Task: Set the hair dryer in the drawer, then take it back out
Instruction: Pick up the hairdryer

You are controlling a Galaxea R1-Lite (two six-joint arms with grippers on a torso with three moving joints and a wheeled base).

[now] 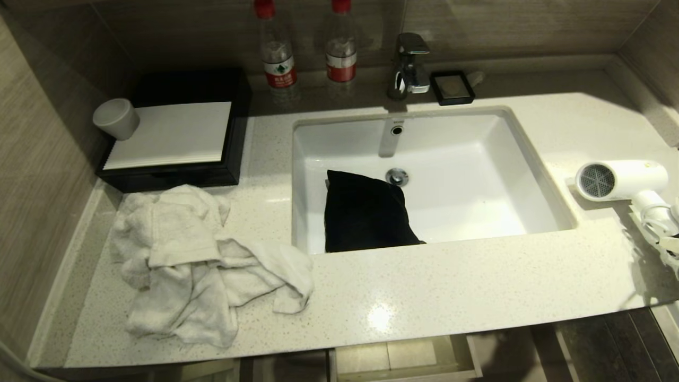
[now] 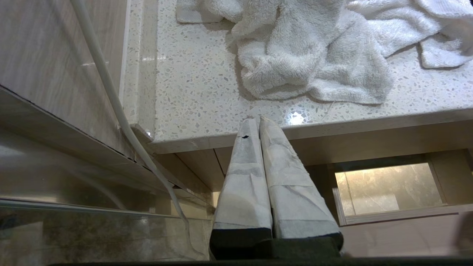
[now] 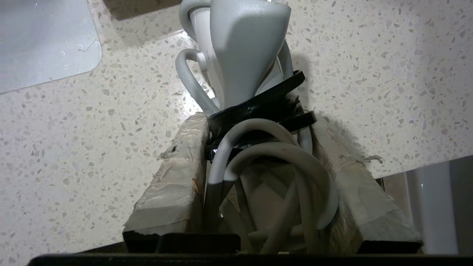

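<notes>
The white plastic hair dryer (image 1: 621,180) with its round dark mesh grille lies at the right edge of the speckled stone countertop (image 1: 451,297), just beside the white rectangular sink (image 1: 477,164). The right gripper (image 3: 258,122) is clamped on its handle and bundled cord. The beige wood-grain drawer (image 1: 406,361) stands open beneath the counter's front edge. The left gripper (image 2: 258,123) sits pressed closed at the front left corner, near the crumpled white towel (image 1: 196,260).

Right end effector (image 3: 258,155) clamped, left end effector (image 2: 258,123) closed, idle
</notes>
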